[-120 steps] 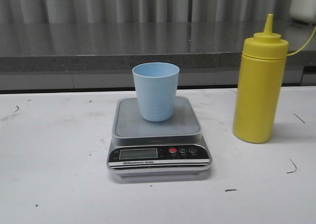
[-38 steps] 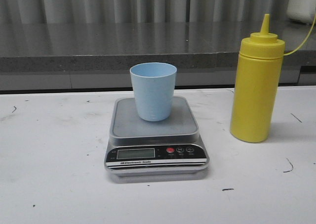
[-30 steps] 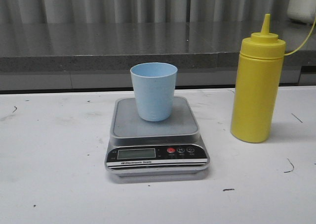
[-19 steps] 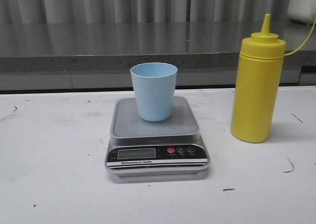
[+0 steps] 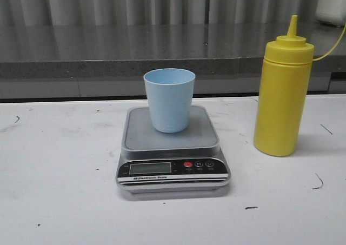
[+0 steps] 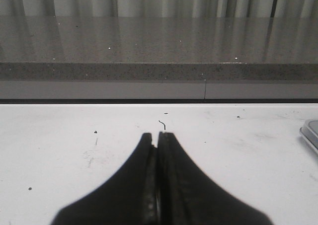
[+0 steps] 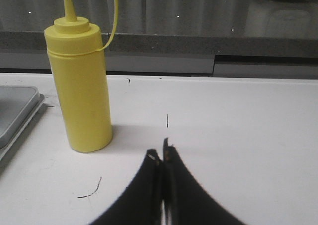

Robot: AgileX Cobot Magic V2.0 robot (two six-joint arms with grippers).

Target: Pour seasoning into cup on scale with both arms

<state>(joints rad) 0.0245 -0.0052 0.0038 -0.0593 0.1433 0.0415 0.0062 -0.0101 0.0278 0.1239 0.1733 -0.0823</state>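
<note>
Operator: Front view status, taking the scale as reference?

Technician: The scale is sitting flat on the white counter. The cup is standing upright on the grey platform, toward the rear of it, mouth facing up. The seasoning bottle is standing upright on the counter to the right of the scale, apart from it, with the nozzle pointing up and the thin yellow tether trailing off to the right. No arm is showing in this view.

Operator: Left tool?

Technician: In the left wrist view the left tool is hovering over bare counter with its two black fingers pressed together, gripping nothing. A corner of the scale is showing at the edge of that picture, well apart from the fingertips.

Operator: Right tool?

Technician: In the right wrist view the right tool is likewise sitting with fingers closed against each other and nothing between them. The seasoning bottle is standing near it, not touching, between the tool and the scale edge.
</note>
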